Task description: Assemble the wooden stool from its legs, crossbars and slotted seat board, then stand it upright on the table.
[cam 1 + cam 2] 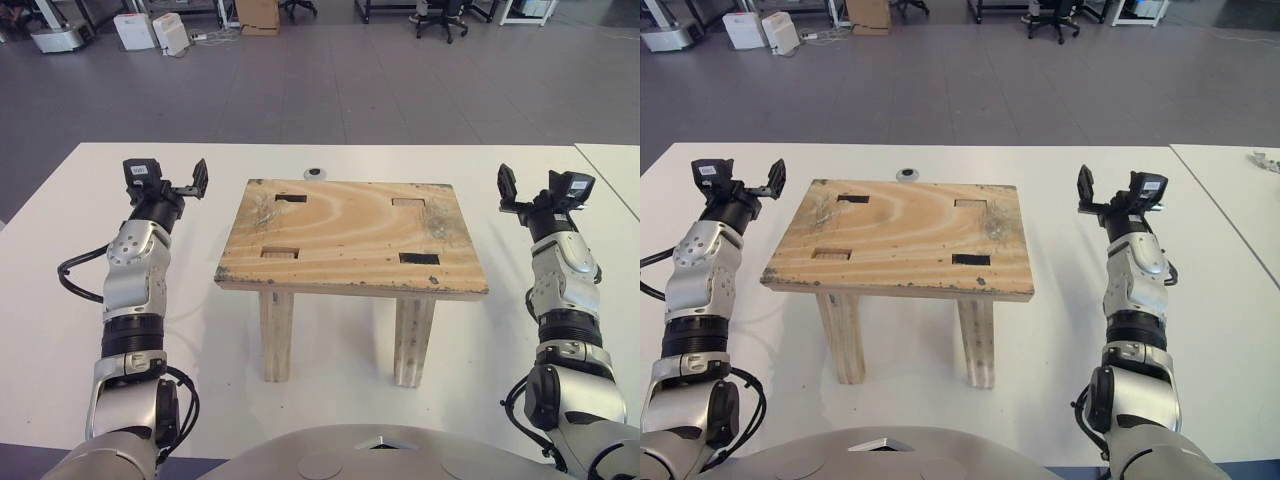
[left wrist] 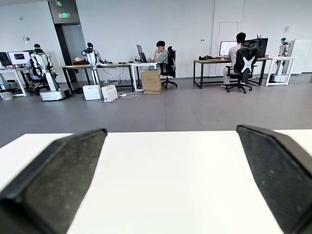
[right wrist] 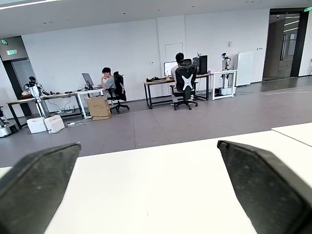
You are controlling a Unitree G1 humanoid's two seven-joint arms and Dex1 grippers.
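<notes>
Table (image 1: 480, 360), white, carries everything. Upright on its middle stands the wooden stool (image 1: 350, 260), already put together, between the two arms and touching neither. Its slotted seat board (image 1: 350, 230) lies flat on top, and two front legs (image 1: 276, 335) show beneath the near edge, feet on the tabletop. The left gripper (image 1: 168, 180) hovers just off the board's far left corner, jaws spread wide and holding nothing. The right gripper (image 1: 540, 195) hangs off the right side, a little farther from the board, its jaws likewise wide apart and empty. Four rectangular slots (image 1: 291, 198) mark the board, two far and two near. A small round object (image 1: 316, 173) sits just beyond the board's far edge
</notes>
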